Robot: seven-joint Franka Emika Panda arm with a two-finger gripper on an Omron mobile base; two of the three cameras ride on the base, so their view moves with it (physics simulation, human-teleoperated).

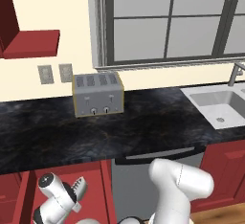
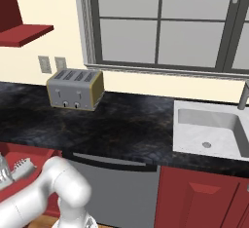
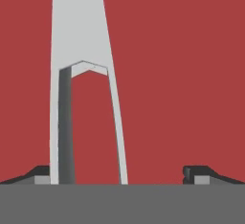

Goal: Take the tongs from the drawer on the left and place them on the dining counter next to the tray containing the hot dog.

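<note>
The tongs [image 3: 79, 27] lie flat on the red floor of the drawer [image 3: 182, 74], a silver-grey strip that splits into two narrow arms running toward me. My gripper [image 3: 119, 173] hangs right over them and is open. The left fingertip [image 3: 40, 173] stands just outside the arms and the right fingertip [image 3: 196, 173] stands well clear of them. Nothing is gripped. In the base views my arm bends down into the open drawer [image 1: 95, 189] [image 2: 29, 153] under the black counter. The dining counter and the tray are out of view.
A silver toaster [image 1: 98, 94] [image 2: 75, 89] stands on the black kitchen counter [image 1: 119, 132]. A sink [image 1: 220, 106] [image 2: 209, 132] lies to the right. The grey dishwasher front [image 2: 116, 188] is next to the drawer, and red cabinet doors [image 2: 199, 198] are further right.
</note>
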